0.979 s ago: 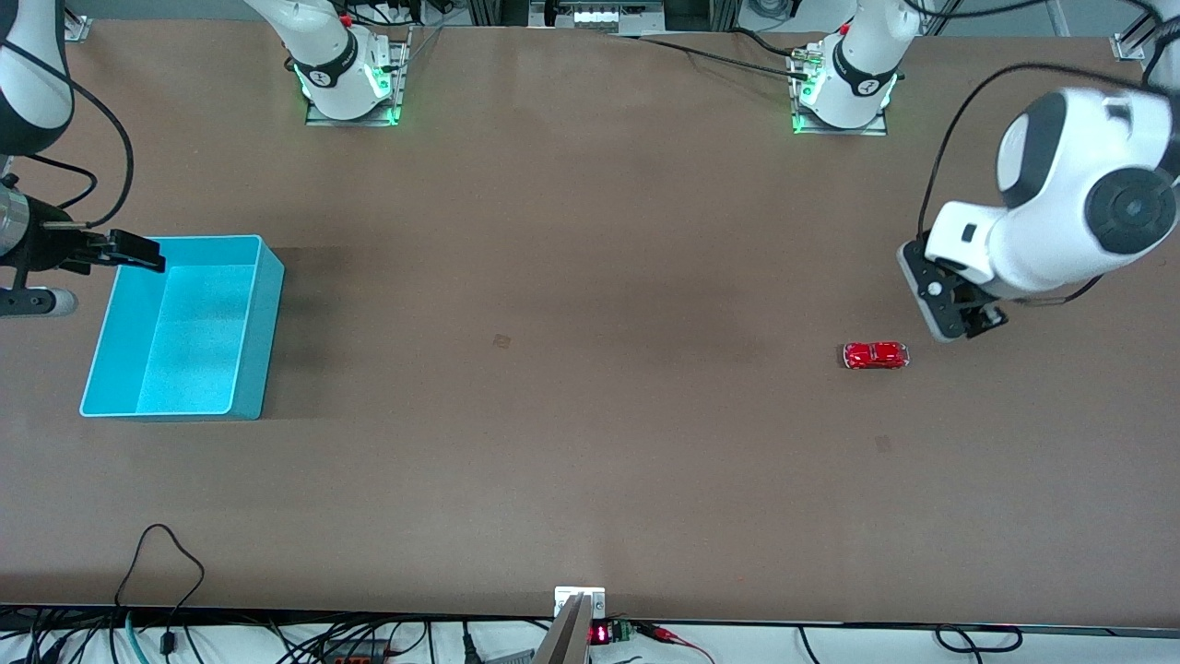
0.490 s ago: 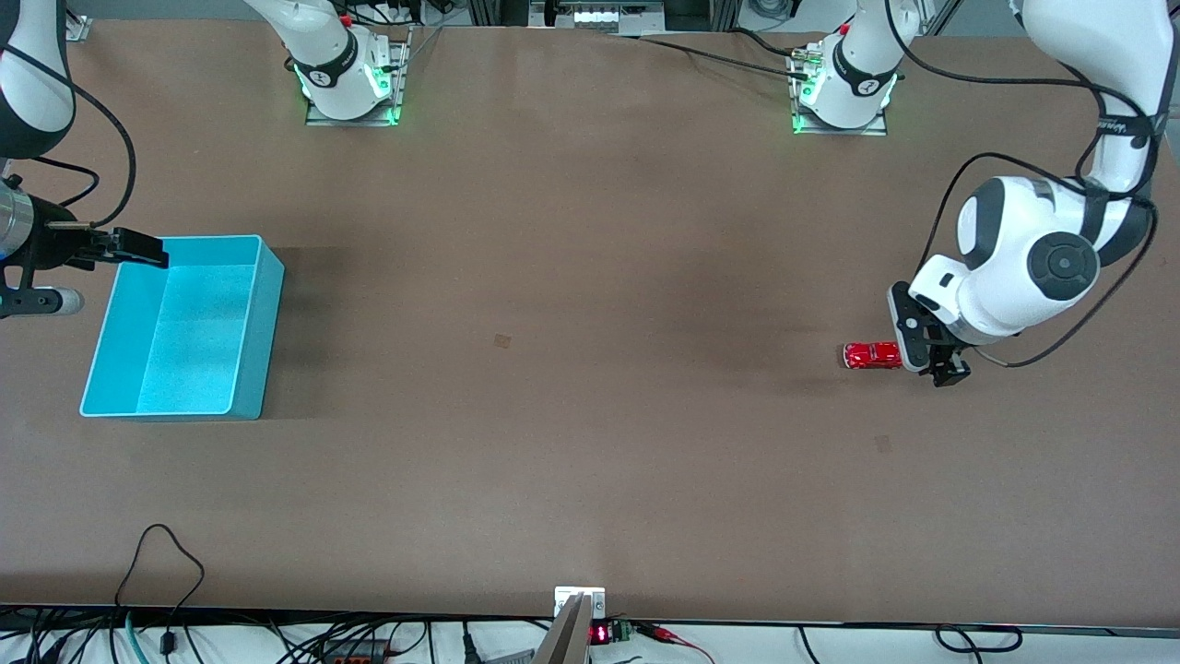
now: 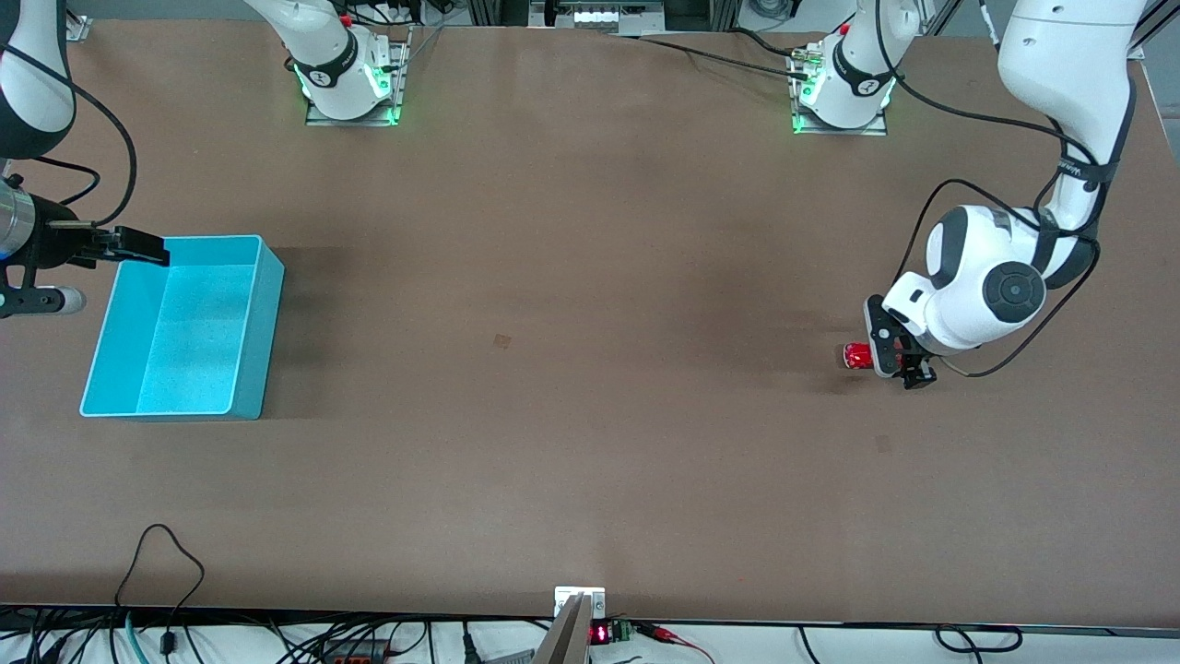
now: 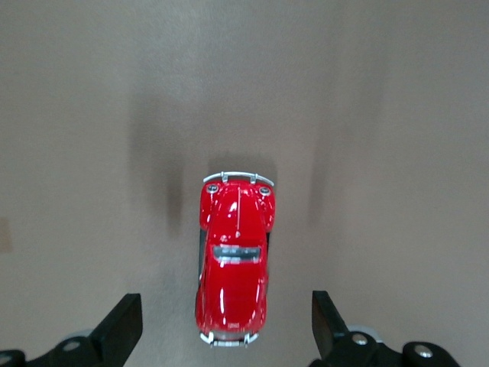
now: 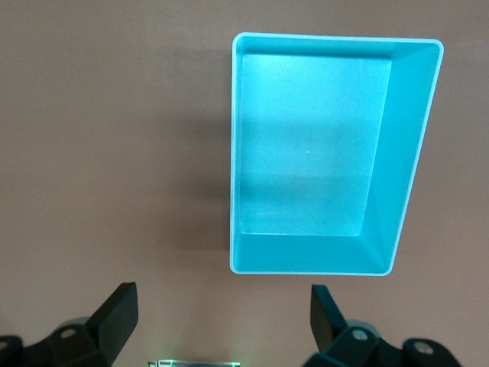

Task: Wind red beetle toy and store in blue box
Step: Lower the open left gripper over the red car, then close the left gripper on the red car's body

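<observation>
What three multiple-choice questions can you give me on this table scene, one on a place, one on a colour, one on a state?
1. Where is the left tool?
A. Over the blue box
B. Down at the red beetle toy
C. At its base

2. What colour is the box?
A. Light blue
B. Yellow
C. Black

3. How do the left tool's fingers stand?
A. Shut on the toy
B. Open, one on either side of the toy
C. Shut on nothing

Answers:
1 B, the front view shows it at the red beetle toy.
2 A, both the front and right wrist views show cyan walls.
3 B, the left wrist view shows gaps between fingers and toy.
</observation>
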### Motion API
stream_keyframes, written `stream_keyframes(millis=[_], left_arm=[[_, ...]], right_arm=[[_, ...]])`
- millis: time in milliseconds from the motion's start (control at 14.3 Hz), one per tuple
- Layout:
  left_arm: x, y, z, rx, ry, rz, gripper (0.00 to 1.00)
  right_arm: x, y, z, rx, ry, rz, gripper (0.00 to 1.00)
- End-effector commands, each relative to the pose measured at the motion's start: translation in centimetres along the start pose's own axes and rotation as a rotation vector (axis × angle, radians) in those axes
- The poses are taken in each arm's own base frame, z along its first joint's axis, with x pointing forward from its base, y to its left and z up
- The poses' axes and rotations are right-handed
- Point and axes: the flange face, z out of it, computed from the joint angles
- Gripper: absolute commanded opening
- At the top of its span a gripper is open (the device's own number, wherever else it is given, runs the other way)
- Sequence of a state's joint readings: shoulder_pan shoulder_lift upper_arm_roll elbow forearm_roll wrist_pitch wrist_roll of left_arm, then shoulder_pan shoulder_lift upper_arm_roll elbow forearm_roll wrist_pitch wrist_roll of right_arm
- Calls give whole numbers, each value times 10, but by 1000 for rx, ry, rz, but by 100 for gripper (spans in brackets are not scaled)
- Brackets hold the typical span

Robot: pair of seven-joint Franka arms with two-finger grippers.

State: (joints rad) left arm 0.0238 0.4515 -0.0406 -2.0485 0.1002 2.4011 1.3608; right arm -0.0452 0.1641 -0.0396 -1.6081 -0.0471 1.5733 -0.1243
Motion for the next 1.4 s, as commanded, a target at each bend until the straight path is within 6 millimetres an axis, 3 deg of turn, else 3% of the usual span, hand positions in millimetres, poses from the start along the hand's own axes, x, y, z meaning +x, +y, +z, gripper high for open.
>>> stream_keyframes(millis=[0,140,350,979,1329], left_arm=[[3,0,9,4,-5,31,65],[4,1,10,1,-5,34,35],[5,1,13,-7,-6,66,19],[-2,-1,22,-18,-5,93,17],[-74,-15,27,-14,10,108,17]], right_arm=[[-2,-1,-3,8,-6,-14,100],[-2,0,-2,8,-7,-23,100],[-1,0,0,9,-10,-32,100],[-1,1,-1,10,-8,-33,100],[-1,1,-1,11,-8,-31,100]])
